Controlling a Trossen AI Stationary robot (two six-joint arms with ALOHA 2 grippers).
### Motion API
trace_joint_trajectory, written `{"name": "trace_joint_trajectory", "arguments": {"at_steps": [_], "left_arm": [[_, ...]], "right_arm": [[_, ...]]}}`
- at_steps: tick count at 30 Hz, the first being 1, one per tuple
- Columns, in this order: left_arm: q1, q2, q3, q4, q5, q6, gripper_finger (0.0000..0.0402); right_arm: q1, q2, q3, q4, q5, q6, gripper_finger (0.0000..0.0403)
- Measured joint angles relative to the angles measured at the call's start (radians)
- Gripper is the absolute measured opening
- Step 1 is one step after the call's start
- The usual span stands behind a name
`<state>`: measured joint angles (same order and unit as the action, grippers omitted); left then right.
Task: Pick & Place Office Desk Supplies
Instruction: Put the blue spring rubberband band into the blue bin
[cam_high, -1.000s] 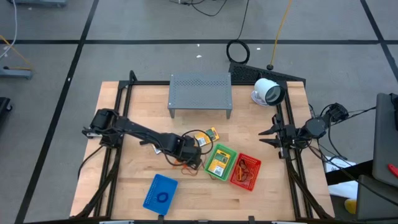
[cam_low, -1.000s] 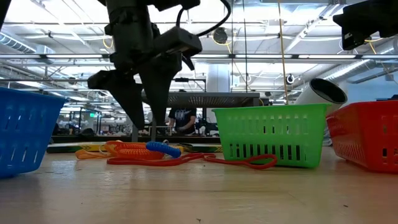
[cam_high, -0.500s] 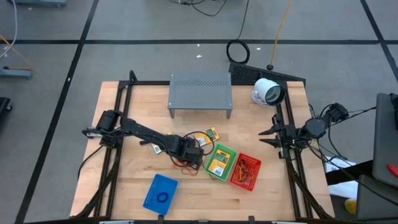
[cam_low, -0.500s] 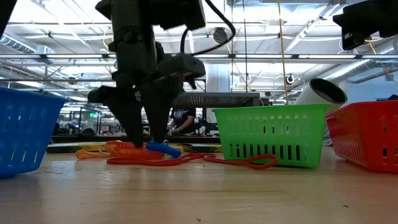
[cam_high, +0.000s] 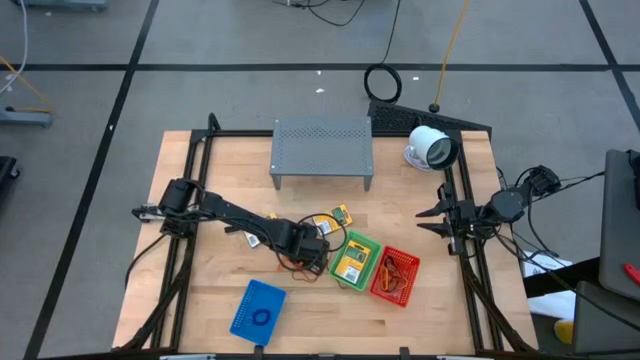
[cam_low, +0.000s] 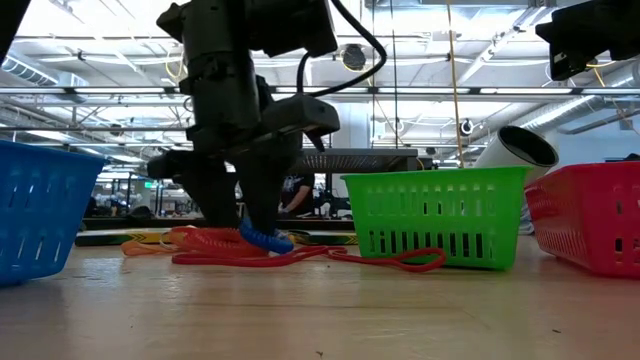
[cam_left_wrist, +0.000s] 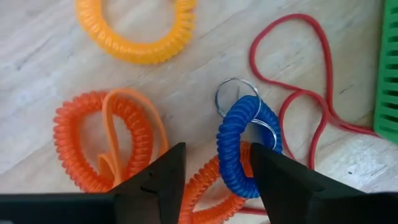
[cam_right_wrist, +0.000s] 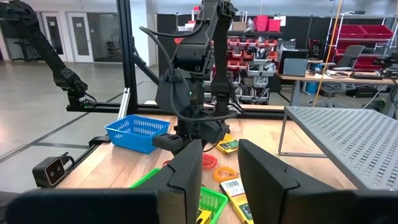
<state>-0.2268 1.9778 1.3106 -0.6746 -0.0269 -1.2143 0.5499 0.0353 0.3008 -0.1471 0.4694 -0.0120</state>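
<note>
A blue coil band (cam_left_wrist: 244, 144) with a metal key ring (cam_left_wrist: 231, 98) lies on the table among an orange coil (cam_left_wrist: 93, 149), a yellow coil (cam_left_wrist: 140, 37) and a thin red rubber band (cam_left_wrist: 298, 93). My left gripper (cam_left_wrist: 217, 180) is open and points down. Its fingertips (cam_low: 240, 228) are low at the coils, one on each side of the blue coil and a stretch of the orange one. Yellow packets (cam_high: 335, 217) lie flat beside it. My right gripper (cam_high: 435, 218) waits open at the table's right edge. My left gripper comes from above, pointing down, with the near part of the blue coil (cam_left_wrist: 233, 177) and a bend of the orange coil (cam_left_wrist: 208, 186) between its open fingers. Both coils lie on the table. Whether a fingertip (cam_low: 252, 222) touches the blue coil I cannot tell.
A green basket (cam_high: 352, 260) holding a yellow packet and a red basket (cam_high: 394, 276) stand right of the left gripper. A blue basket (cam_high: 258, 308) sits near the front edge. The grey shelf (cam_high: 322, 150) and the white round device (cam_high: 430, 148) stand at the back.
My left gripper has come down over the coil bands. Its fingertips were well above them and are now at their level on either side of the blue coil. The right arm has kept still.
</note>
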Motion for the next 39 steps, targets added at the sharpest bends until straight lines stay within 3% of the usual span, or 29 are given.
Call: {"name": "trace_joint_trajectory", "arguments": {"at_steps": [11, 16, 39], "left_arm": [[0.008, 0.002, 0.000, 0.079, -0.042, 0.057, 0.0064], [0.010, 0.002, 0.000, 0.086, -0.062, 0.067, 0.0033], [0.002, -0.054, 0.005, 0.091, -0.088, 0.157, 0.0026]], "right_arm": [[0.000, 0.000, 0.000, 0.000, 0.000, 0.000, 0.0094], [0.000, 0.000, 0.000, 0.000, 0.000, 0.000, 0.0096], [0.000, 0.000, 0.000, 0.000, 0.000, 0.000, 0.0095]]}}
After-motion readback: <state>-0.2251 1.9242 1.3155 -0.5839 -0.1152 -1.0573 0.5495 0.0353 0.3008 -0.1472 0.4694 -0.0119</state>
